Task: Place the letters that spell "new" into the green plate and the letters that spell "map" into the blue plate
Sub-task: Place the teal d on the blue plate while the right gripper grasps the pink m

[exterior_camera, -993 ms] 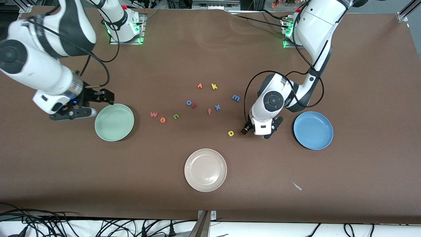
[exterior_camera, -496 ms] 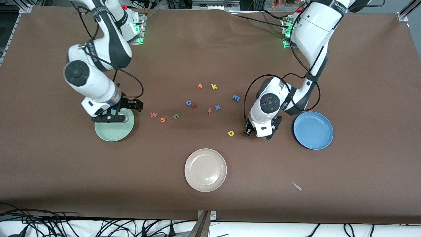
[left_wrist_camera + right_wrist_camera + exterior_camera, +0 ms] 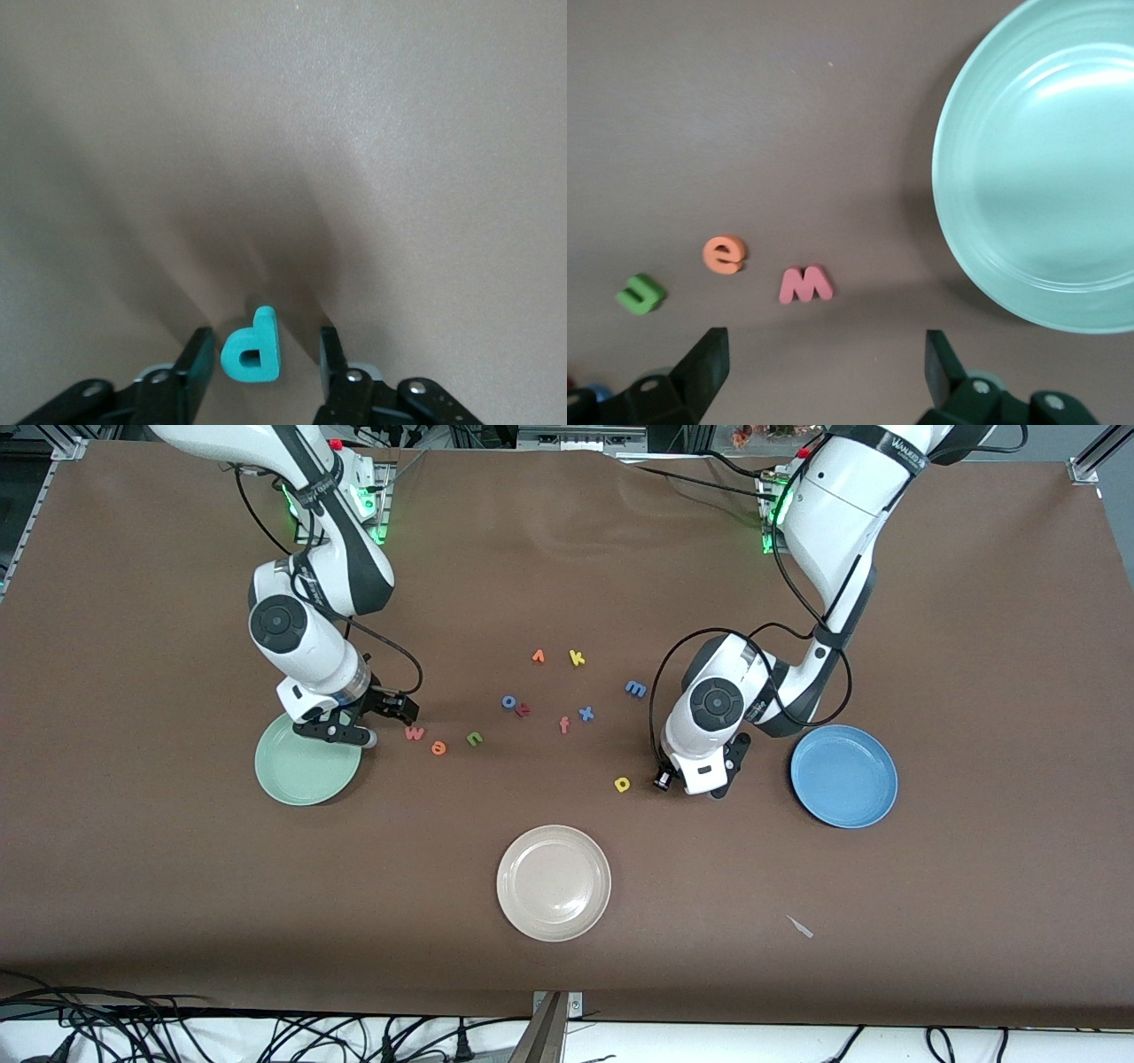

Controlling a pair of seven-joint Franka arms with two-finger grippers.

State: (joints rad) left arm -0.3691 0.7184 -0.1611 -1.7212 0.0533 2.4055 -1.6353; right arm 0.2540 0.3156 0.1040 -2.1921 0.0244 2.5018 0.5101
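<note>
Left end effector [image 3: 261, 367] brackets the teal "p" [image 3: 252, 347], fingers apart; right end effector [image 3: 824, 376], wide open, hovers beside the green plate [image 3: 1036, 177].

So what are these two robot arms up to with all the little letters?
They are sorting foam letters into plates. The left pincer is down at the table between the yellow "a" and the blue plate, its fingers either side of the teal "p" but not yet touching it. The right pincer hangs open over the table by the green plate, near the pinkish-red "w". Both plates are empty, and the other letters lie on the table.
</note>
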